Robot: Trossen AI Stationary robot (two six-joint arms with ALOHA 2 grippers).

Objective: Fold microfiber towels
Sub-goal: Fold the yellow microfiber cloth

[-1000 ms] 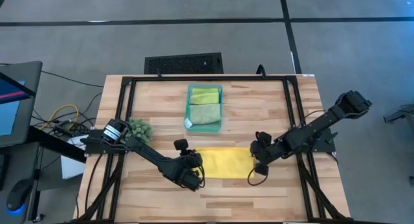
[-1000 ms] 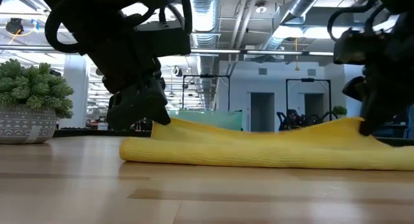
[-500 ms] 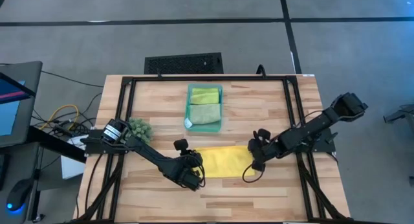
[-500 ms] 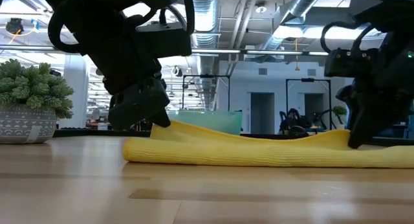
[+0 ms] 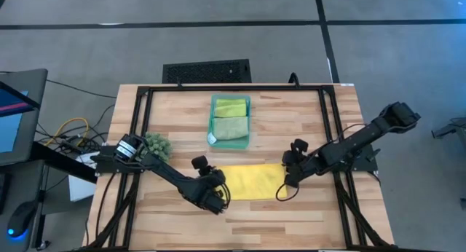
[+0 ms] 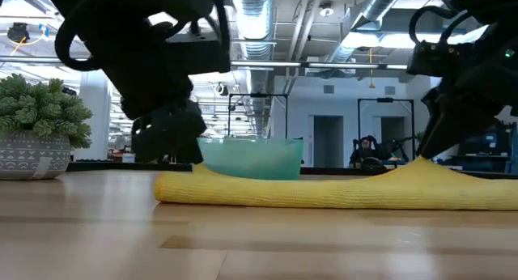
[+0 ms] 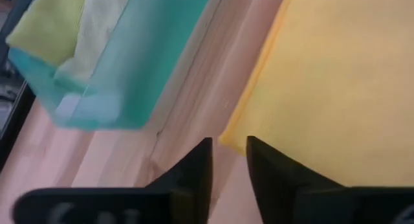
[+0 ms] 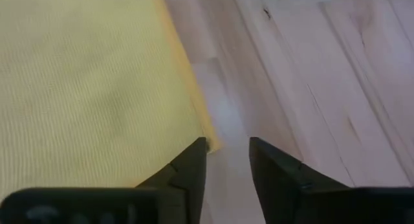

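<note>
**Yellow towel lies flat between two robot hands**

The yellow towel point(image 5: 251, 182) lies on the wooden counter point(image 5: 306, 121), near the front edge and about in the middle between the two sides. It looks folded into a long strip. From the low view the yellow towel point(image 6: 324, 191) is mostly flat, with a small bump at the end by the right arm.

The left hand point(image 5: 215, 199) sits at one short end of the towel, low over the counter. In its wrist view, its two dark fingers point(image 7: 194, 172) stand a little apart with a thin gap between them, right at the towel's corner, and nothing is between them. The right hand point(image 5: 288, 180) is at the other short end. Its fingers point(image 8: 187, 166) are spread a bit wider, with bare wood showing in the gap, and the towel's corner lies just beside one finger. It holds nothing.

Behind the towel, toward the back edge, stands a teal tray point(image 5: 231, 100). Inside it lie a lime green towel point(image 5: 230, 107) and a pale green towel point(image 5: 230, 127), both folded.

Near the left edge of the counter stands a small fuzzy green plant point(image 5: 157, 143) in a grey patterned pot point(image 6: 32, 160).
</note>
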